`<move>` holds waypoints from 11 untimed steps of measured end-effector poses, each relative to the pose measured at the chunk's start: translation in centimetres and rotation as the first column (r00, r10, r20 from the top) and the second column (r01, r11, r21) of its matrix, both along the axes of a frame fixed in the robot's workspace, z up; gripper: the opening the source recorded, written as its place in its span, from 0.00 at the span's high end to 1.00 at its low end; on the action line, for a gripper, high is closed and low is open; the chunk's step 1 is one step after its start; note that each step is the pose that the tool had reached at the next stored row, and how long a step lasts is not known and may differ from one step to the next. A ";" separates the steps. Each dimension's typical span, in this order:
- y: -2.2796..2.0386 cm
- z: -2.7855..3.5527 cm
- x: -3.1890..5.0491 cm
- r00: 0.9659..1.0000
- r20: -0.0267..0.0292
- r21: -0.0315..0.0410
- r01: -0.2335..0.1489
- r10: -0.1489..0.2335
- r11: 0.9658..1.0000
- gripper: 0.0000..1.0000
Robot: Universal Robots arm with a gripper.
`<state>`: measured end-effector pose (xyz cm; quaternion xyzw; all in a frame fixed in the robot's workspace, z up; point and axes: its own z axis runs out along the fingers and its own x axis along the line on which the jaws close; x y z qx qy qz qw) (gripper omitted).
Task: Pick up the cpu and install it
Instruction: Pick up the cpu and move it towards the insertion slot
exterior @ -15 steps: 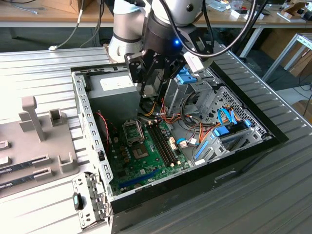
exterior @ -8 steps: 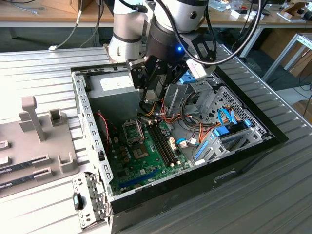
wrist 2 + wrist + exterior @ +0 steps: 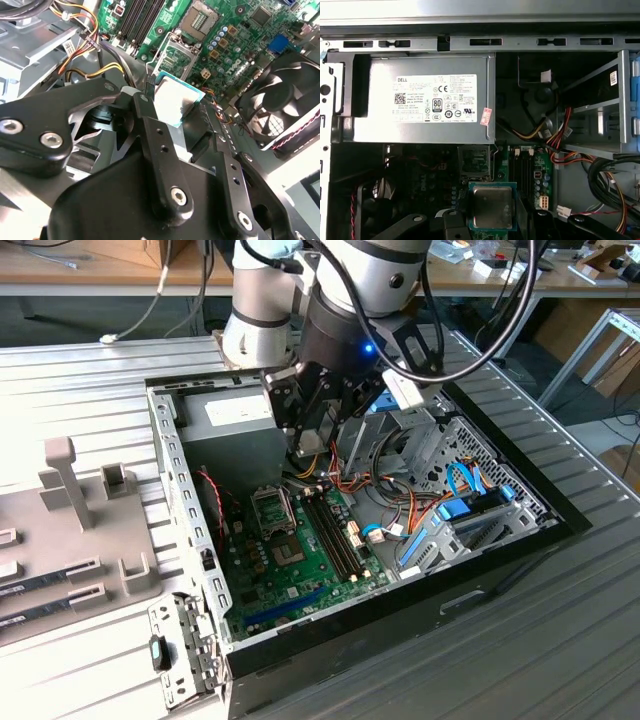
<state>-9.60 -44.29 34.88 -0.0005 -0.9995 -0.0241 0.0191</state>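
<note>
The gripper (image 3: 172, 117) is closed narrow on the cpu (image 3: 172, 99). Its two black fingers (image 3: 150, 132) press against opposite edges of the chip, and the silver-grey top and green rim show between them. The cpu is lifted clear of the green motherboard (image 3: 300, 565), close to the metal-framed socket (image 3: 172, 57) but not seated in it. In the exterior view the gripper hangs inside the open computer case (image 3: 168, 455), toward its far end, just in front of the grey power-supply box (image 3: 420, 100). Bundles of orange, yellow and black cables (image 3: 345, 480) run past it on the exterior view's right. A black fan (image 3: 280, 107) sits against the case wall on the exterior view's left, beside the socket, and long dark memory slots (image 3: 335, 535) lie on the socket's other side. Blue connectors and drive brackets (image 3: 465, 505) fill the case on the exterior view's right. The case lies on its side on a ribbed metal table (image 3: 560, 640). A grey fixture plate with upright posts (image 3: 70, 520) rests on the table at the exterior view's left. Far behind the arm stands a wooden bench (image 3: 100, 265) with loose cables hanging over its edge.
</note>
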 end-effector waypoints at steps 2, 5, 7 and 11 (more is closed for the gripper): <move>-0.04 -0.14 0.01 1.000 0.000 0.000 0.000 0.000 1.000 0.53; -0.12 -0.37 0.03 1.000 0.000 0.000 0.000 0.000 1.000 0.53; -0.17 -0.50 0.04 1.000 0.000 0.000 0.000 0.000 1.000 0.53; -0.31 -0.79 0.06 1.000 0.000 0.000 0.000 0.000 1.000 0.53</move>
